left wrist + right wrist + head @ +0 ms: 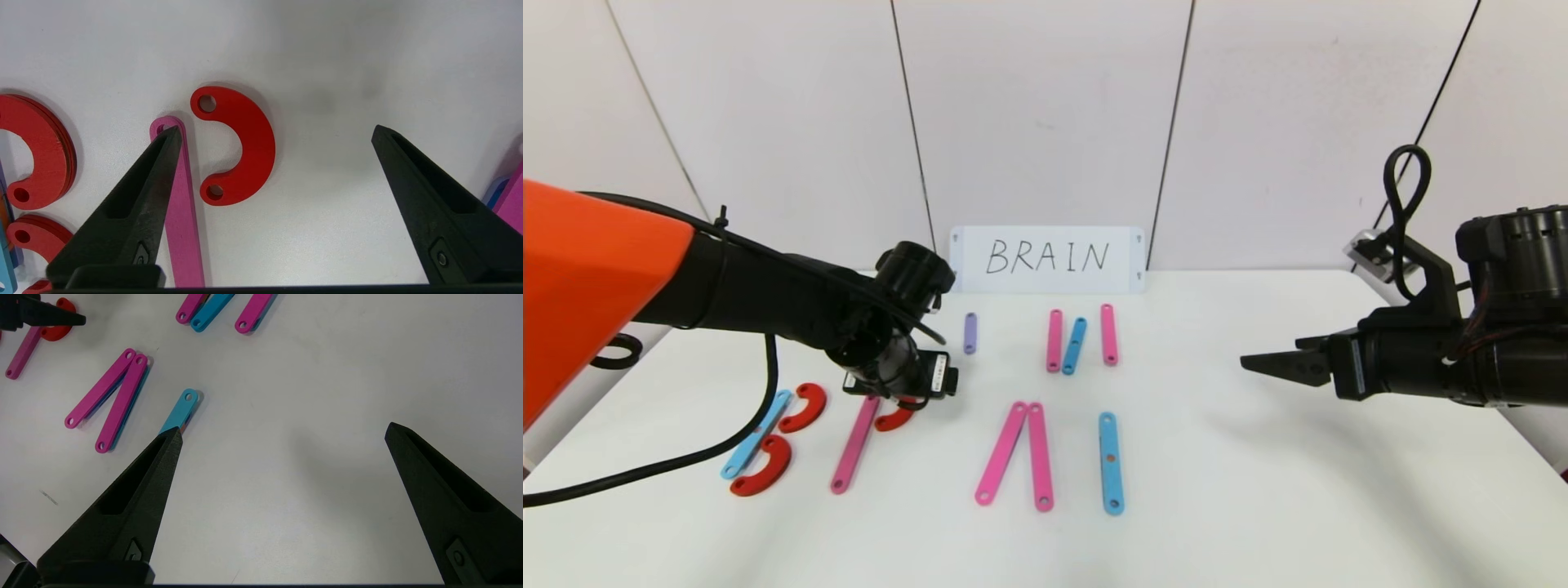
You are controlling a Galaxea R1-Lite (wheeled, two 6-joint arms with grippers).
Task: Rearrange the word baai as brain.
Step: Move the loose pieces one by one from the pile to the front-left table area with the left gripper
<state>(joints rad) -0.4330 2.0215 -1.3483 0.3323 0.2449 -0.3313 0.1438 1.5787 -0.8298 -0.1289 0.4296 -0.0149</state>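
My left gripper hangs open just above the table with nothing held. A red half-ring curve lies flat between its fingers, beside the top end of a long pink bar; one fingertip overlaps that bar. In the head view the bar and curve sit right of a blue bar with two red curves. Further right lie two pink bars in a narrow wedge and a single blue bar. My right gripper hovers open at the right, empty.
A white card reading BRAIN stands at the back against the wall. In front of it lie a short purple bar, two pink bars and a blue bar. A black cable trails over the left table edge.
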